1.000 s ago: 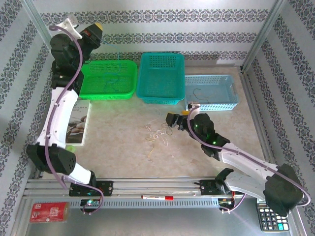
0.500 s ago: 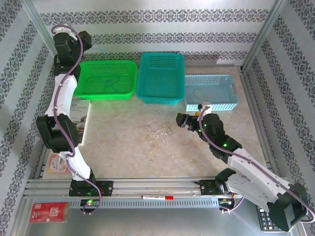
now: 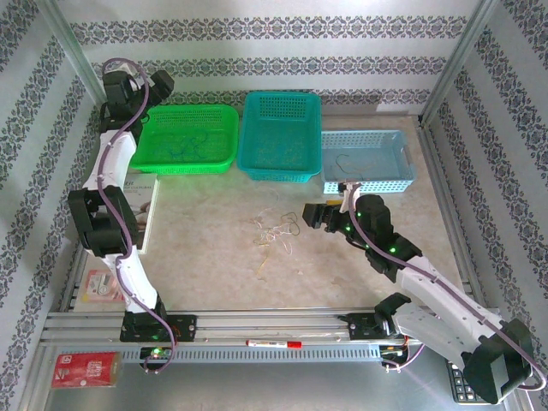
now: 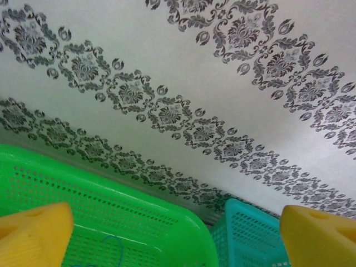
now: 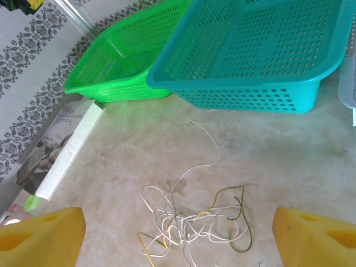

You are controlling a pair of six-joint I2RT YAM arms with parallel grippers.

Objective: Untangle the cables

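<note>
The cables [image 3: 276, 233] lie as a loose tangle of cream, yellow and dark thin wires on the table's middle. They show close up in the right wrist view as cables [image 5: 194, 219]. My right gripper [image 3: 312, 214] hovers just right of the tangle, open, and the right gripper [image 5: 178, 225] has nothing between its yellow pads. My left gripper [image 3: 157, 86] is raised at the green basket's back left corner. The left gripper [image 4: 178, 233] is open and empty. A thin blue cable [image 4: 114, 250] lies in the green basket [image 3: 224, 120].
A teal basket [image 3: 282, 167] stands in the middle and a light-blue basket [image 3: 407, 167] holding one thin wire [image 3: 347, 163] at the right. A booklet [image 3: 141, 210] lies by the left arm. A marker [image 3: 274, 343] rests on the front rail.
My left arm has folded down and its gripper now points over the green basket's corner. My right gripper stayed to the right of the tangle.
</note>
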